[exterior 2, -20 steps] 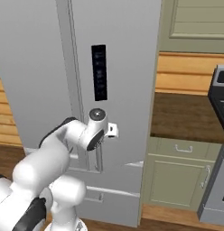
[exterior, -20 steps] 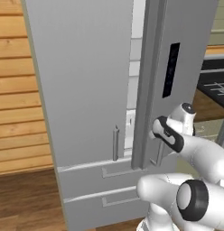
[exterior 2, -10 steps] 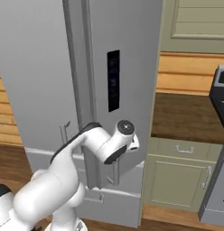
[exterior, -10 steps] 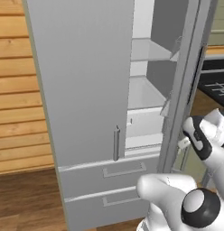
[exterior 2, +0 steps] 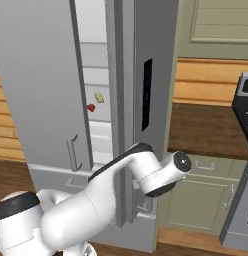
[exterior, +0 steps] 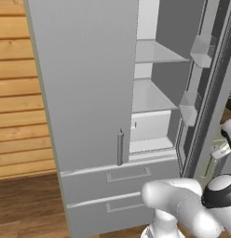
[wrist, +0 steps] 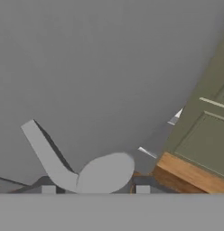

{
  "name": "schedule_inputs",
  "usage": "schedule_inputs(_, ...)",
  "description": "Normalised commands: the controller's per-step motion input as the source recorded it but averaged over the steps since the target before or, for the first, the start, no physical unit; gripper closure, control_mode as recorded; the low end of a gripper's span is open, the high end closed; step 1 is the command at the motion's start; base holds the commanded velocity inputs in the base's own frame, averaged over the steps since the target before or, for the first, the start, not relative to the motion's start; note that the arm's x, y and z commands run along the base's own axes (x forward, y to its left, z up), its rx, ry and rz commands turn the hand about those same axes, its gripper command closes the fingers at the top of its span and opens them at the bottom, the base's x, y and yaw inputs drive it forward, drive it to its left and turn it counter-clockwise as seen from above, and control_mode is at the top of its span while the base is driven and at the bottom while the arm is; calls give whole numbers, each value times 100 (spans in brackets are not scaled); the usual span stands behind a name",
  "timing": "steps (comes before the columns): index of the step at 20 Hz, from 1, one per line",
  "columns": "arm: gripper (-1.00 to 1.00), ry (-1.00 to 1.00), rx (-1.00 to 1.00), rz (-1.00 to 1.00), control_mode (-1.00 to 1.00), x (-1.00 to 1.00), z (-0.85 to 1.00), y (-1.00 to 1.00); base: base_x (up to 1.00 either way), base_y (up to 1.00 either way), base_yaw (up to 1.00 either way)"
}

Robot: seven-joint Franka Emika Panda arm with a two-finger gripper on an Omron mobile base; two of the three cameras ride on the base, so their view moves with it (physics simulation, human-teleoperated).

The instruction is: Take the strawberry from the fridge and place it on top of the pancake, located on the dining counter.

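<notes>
Fridge (exterior: 84, 93) stood before you in the left base view, its right upper door swung wide, white shelves bare in what showed. Your arm rose from the lower right, elbow bent, forearm reaching up past the door's edge at the right border.

In the right base view, your arm curved up from the lower left, wrist close to the open door's outer face. Through the gap you could see the strawberry (exterior 2: 91, 107) on a shelf, just beside a pale yellow bar (exterior 2: 99, 97).

In the hand view, the door handle (wrist: 46, 158) was in sight, but you could not tell whether the fingertips (wrist: 49, 190) were clamped on it.
</notes>
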Motion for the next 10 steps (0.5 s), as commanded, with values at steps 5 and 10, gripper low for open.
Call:
schedule_inputs(5, -100, -3, 10, 6, -100, -7, -12, -36, 0, 0, 0)
schedule_inputs(10, -100, -2, 5, 1, -100, -18, 1, -31, 0, 0, 0)
